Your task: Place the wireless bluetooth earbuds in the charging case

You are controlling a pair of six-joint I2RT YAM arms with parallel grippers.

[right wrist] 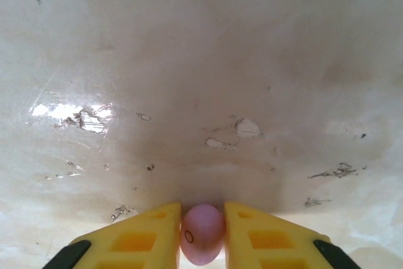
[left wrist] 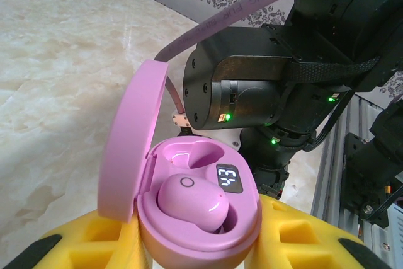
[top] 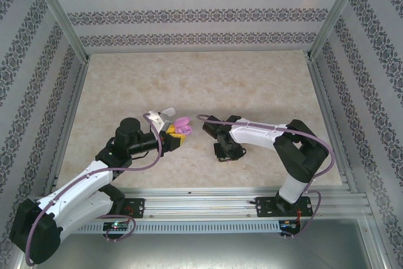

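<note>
My left gripper (left wrist: 198, 234) is shut on the open lilac charging case (left wrist: 249, 218), with a yellow finger (left wrist: 94, 237) on each side. The lid (left wrist: 129, 149) stands up at the left. One lilac earbud (left wrist: 192, 203) sits in the near socket; the far socket (left wrist: 201, 155) is empty, and a small display glows beside it. From above, the case (top: 182, 124) is held over the table's middle by the left gripper (top: 176, 135). My right gripper (right wrist: 203, 213) is shut on a second lilac earbud (right wrist: 203, 237), low over the marble. The right gripper (top: 225, 154) points down, to the right of the case.
The marble tabletop (top: 252, 86) stretches bare behind both arms, walled by patterned panels. A metal rail (top: 239, 203) runs along the near edge by the arm bases. The right arm's black wrist (left wrist: 252, 86) looms close behind the case. A small whitish thing (top: 167, 113) sits just behind the left gripper.
</note>
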